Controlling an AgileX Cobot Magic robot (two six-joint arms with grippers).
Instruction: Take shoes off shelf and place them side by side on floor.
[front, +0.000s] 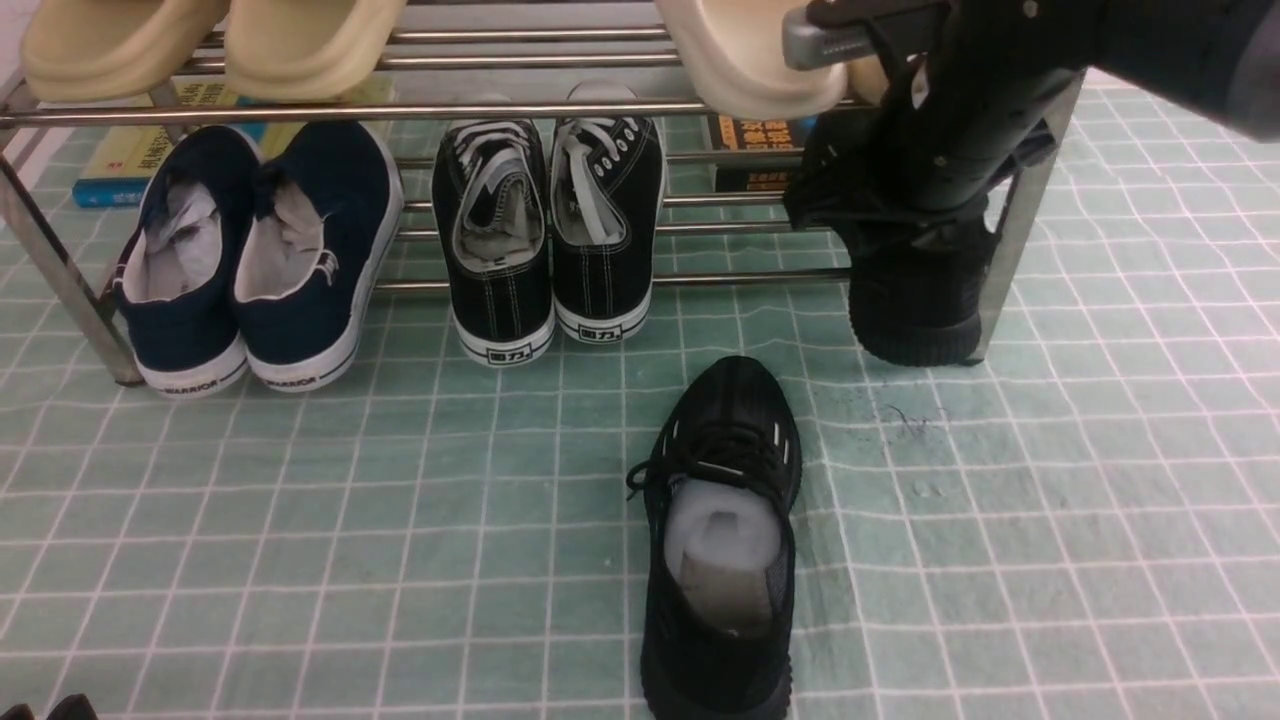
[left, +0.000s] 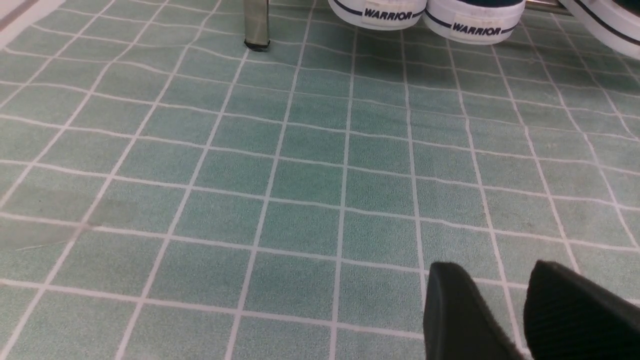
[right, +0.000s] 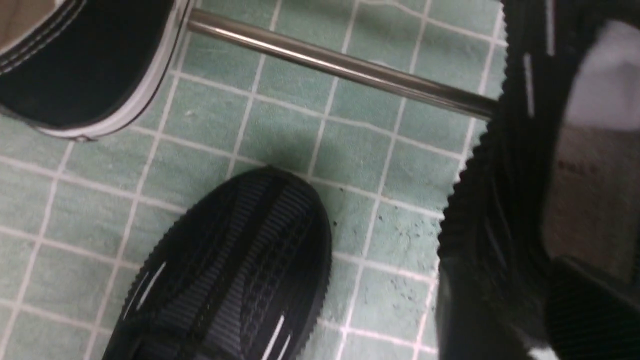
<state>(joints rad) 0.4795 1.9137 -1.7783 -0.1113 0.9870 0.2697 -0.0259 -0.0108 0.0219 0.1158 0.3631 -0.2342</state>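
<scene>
A pale green floor (front: 300, 520) ruled into small squares by thin white lines fills the scene, and a low shelf (front: 560, 110) of shiny metal rods stands along its far edge. By my reading the task is about half done. One black knit sneaker (front: 725, 540) already lies on the floor, clear of the shelf's front edge and close to the floor's near edge, with its toe toward the shelf and white stuffing showing in its mouth. The second black knit sneaker (front: 915, 310) is still on the lower tier at the shelf's right end, beside the right front leg, with its ribbed heel jutting past the front rod. The right arm reaches down over it. In the right wrist view, the fingers of the right tool (right: 525, 290) stand either side of the shoe's heel collar, but I cannot tell whether they are clamped on it or just parted around it. The left tool (left: 495, 270) hangs over bare floor near the shelf's left front leg, fingers apart and holding nothing. The navy slip-ons (front: 260, 260) and the black canvas sneakers (front: 550, 230) sit on the lower tier and are not part of the job. What remains is to draw the second sneaker off the shelf and set it beside the first, toes the same way.
</scene>
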